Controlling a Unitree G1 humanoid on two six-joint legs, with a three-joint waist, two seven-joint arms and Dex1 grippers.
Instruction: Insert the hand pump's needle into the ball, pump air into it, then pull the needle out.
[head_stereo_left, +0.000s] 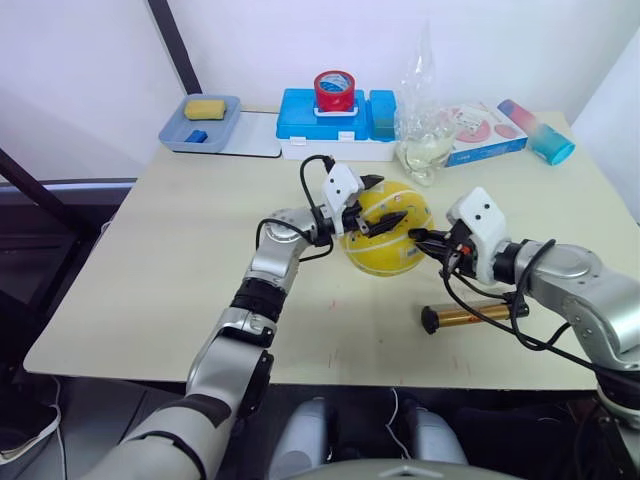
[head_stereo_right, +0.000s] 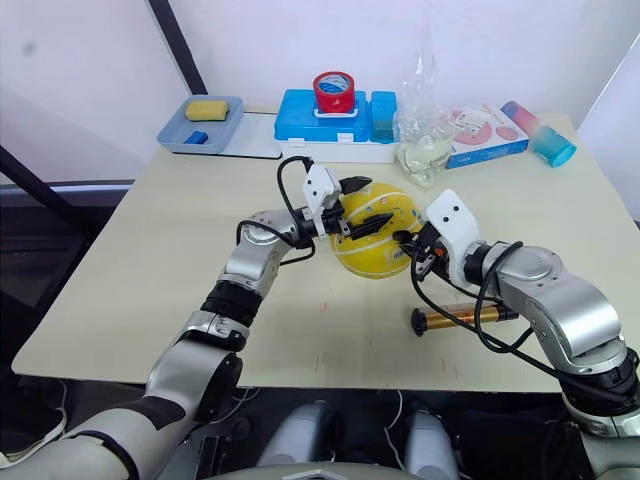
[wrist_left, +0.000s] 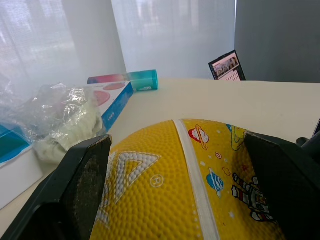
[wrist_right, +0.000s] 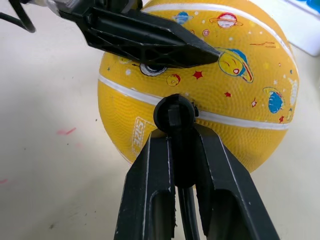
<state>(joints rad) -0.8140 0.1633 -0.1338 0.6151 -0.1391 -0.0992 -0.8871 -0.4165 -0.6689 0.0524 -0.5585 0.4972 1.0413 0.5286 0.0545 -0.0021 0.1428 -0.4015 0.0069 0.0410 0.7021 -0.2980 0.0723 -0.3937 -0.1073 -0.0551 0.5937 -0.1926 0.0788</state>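
The table (head_stereo_left: 150, 260) is a pale beige top, and the things of the task sit right of its centre. The ball (head_stereo_left: 385, 250), yellow with white seam lines and small printed space pictures, rests round on the table there. The left end effector (head_stereo_left: 385, 205) reaches in from about 9 o'clock of the ball, its two black fingers spread over the ball's upper half, one on each side and pressed against the rubber, so it is clamped on the ball. The right end effector (head_stereo_left: 425, 240) comes from about 3 o'clock, its fingers (wrist_right: 150, 200) closed together on the black fitting of the needle (wrist_right: 175, 112), which is held right against the ball's side on a white seam; the metal pin itself cannot be seen. The hand pump (head_stereo_left: 465, 317), a gold-bronze tube with black caps, lies flat on the table at about 5 o'clock of the ball, apart from it, under the right forearm. Its thin black hose (head_stereo_left: 490, 290) loops up to the right end effector.
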